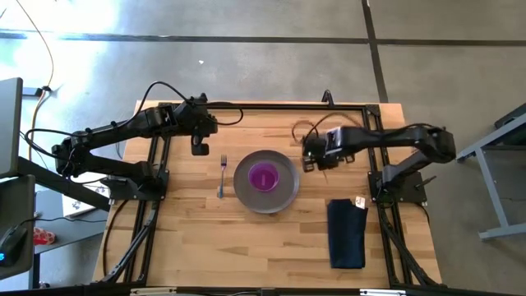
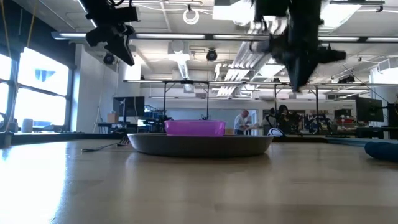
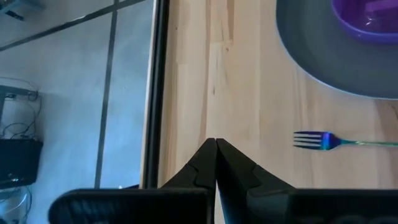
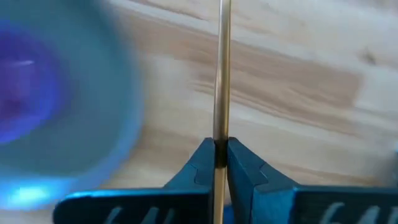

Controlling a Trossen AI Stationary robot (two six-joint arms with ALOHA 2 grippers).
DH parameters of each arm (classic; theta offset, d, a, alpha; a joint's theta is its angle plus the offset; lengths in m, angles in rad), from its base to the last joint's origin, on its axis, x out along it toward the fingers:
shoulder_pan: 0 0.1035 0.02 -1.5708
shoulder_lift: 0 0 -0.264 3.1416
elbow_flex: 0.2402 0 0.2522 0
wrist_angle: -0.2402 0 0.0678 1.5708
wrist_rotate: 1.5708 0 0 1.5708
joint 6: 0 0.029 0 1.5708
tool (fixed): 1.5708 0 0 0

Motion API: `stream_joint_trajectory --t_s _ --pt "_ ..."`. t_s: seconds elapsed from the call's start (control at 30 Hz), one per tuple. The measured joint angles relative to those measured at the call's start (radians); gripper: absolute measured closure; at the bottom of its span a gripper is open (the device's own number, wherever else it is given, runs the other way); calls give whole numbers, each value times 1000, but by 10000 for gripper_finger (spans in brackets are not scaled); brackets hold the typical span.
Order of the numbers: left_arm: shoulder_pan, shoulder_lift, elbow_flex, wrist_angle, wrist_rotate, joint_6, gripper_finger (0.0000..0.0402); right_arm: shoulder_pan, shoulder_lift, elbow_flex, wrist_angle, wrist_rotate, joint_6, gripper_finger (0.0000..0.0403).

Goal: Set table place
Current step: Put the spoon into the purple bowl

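Note:
The grey plate (image 1: 265, 182) lies at the table's middle with the purple bowl (image 1: 264, 176) in it. The fork (image 1: 222, 176) lies flat just left of the plate, its tines (image 3: 308, 139) toward the far edge. The navy napkin (image 1: 346, 233) lies flat at the near right. My right gripper (image 1: 309, 161) is above the table just right of the plate, shut on the gold spoon (image 4: 222, 74). My left gripper (image 1: 200, 146) is shut and empty, raised above the table far-left of the fork. My right gripper pinches the spoon's thin shaft (image 4: 220, 138) between its two fingertips. The fingers lie across the shaft, which runs straight out ahead of them. The spoon is lifted clear of the table.
The black rail frame (image 1: 246, 106) runs round the table edges. Bare wood (image 1: 246, 247) lies near the front edge. A small white tag (image 1: 359, 201) sits at the napkin's far corner. A person shows far off in the room behind (image 2: 241, 121).

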Motion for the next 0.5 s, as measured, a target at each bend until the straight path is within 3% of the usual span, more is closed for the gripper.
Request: stream_joint_trajectory --t_s 0.23,0.4,0.5 --pt "0 0 0 0 6 -3 401 0 46 413 -233 -63 -277 402" --pt "0 0 0 0 5 -36 401 0 210 701 -443 -80 -418 402" --pt "0 0 0 0 5 -54 401 -1 316 809 -431 -140 -558 402"
